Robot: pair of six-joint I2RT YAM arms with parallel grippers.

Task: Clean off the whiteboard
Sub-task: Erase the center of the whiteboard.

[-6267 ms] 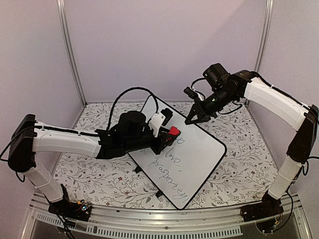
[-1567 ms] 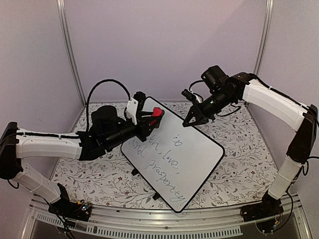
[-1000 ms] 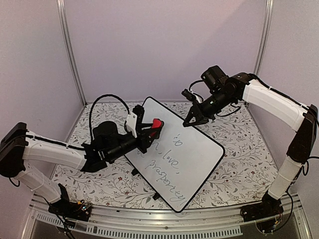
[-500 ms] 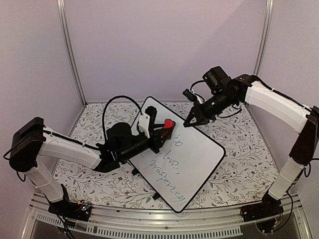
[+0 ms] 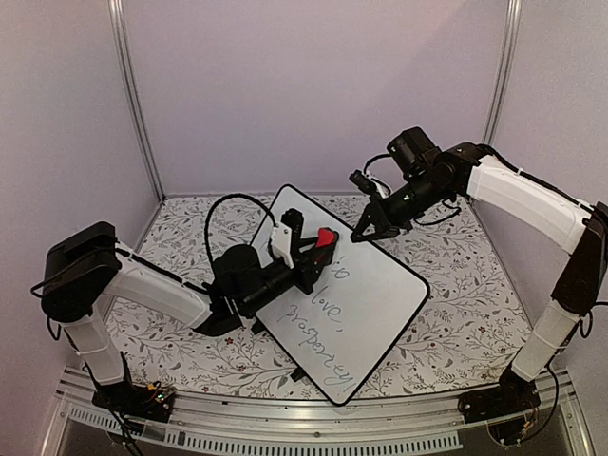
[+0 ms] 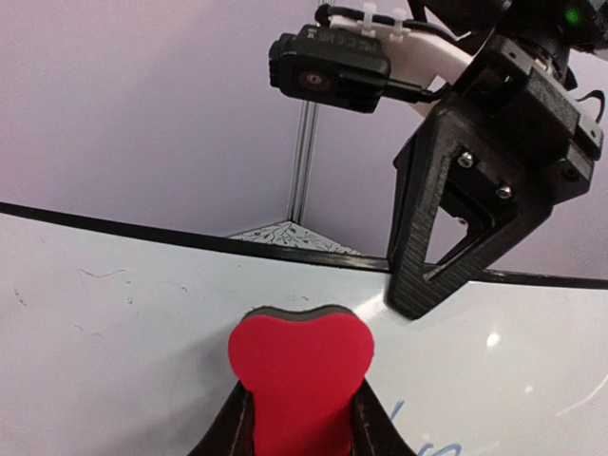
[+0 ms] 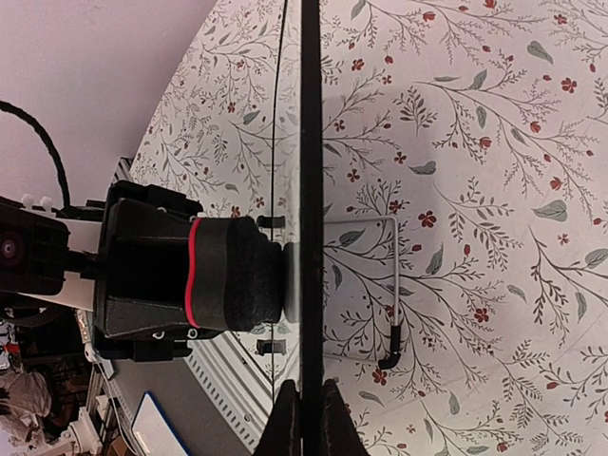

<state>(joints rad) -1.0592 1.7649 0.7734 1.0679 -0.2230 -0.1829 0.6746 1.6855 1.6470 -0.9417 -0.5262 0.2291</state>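
The whiteboard (image 5: 375, 299) stands tilted on the table, with dark cursive writing across its lower middle. My right gripper (image 5: 366, 231) is shut on its top rim, seen edge-on as a black line (image 7: 311, 142) between the fingertips (image 7: 285, 418). My left gripper (image 5: 313, 255) is shut on a red eraser (image 5: 325, 237), whose dark felt face (image 7: 237, 285) presses flat against the board. In the left wrist view the eraser (image 6: 301, 366) sits on the white board surface (image 6: 104, 323) near the top rim, just left of the right gripper (image 6: 418, 302). Faint blue strokes (image 6: 427, 446) show beside it.
A floral tablecloth (image 5: 465, 313) covers the table. A wire stand (image 7: 389, 285) props the board from behind, and small black feet (image 5: 259, 324) sit under its lower edge. Metal posts (image 5: 133, 104) rise at the back corners. A metal rail (image 5: 313, 418) runs along the near edge.
My left arm has carried the eraser rightward across the top of the board, toward the right gripper. The right arm and the board have stayed put.
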